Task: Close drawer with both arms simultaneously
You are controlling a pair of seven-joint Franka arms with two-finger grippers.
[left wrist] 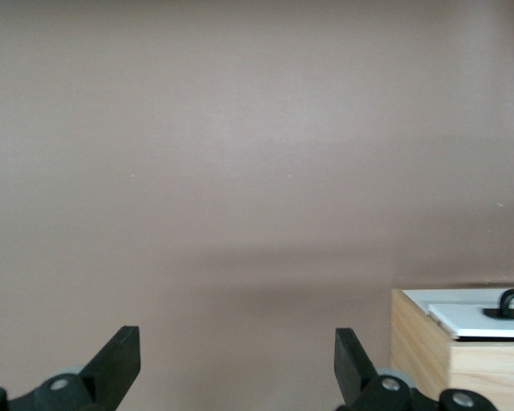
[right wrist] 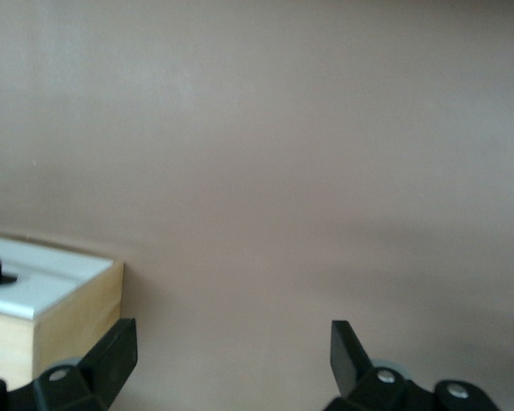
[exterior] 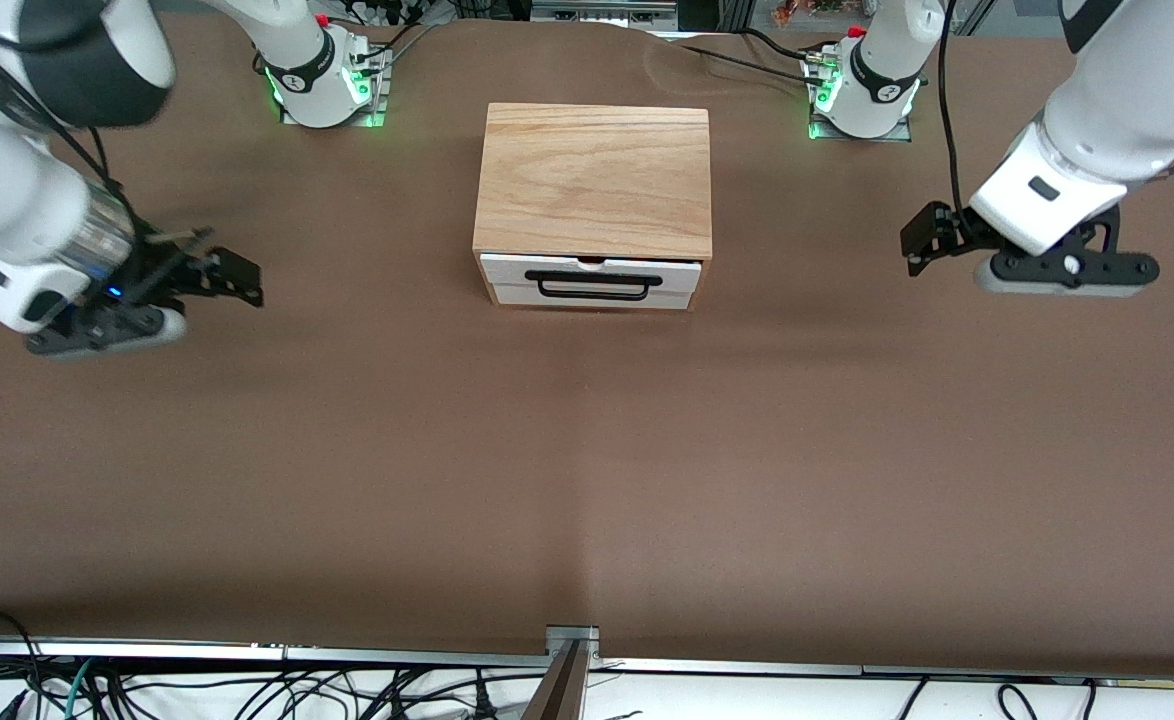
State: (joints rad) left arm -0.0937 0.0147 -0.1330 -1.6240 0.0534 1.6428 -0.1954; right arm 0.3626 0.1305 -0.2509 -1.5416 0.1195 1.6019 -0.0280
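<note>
1. The drawer (exterior: 589, 281) sits in the oak box (exterior: 593, 178) mid-table between the two arm bases, its white front with the black handle (exterior: 595, 286) facing the front camera, a thin dark gap showing above the panel.
2. The left gripper (exterior: 922, 238) hangs over bare brown table (exterior: 587, 450) toward the left arm's end, jaws spread wide, holding nothing; the box edge shows in its wrist view.
3. The right gripper (exterior: 237, 275) hangs over the table toward the right arm's end, jaws likewise wide and empty.

My two large white jointed arms hang above the table at their own ends, my black two-finger left gripper (left wrist: 237, 364) on its bent white wrist with fingers spread wide apart, and my black two-finger right gripper (right wrist: 232, 360) likewise spread wide, holding nothing.
</note>
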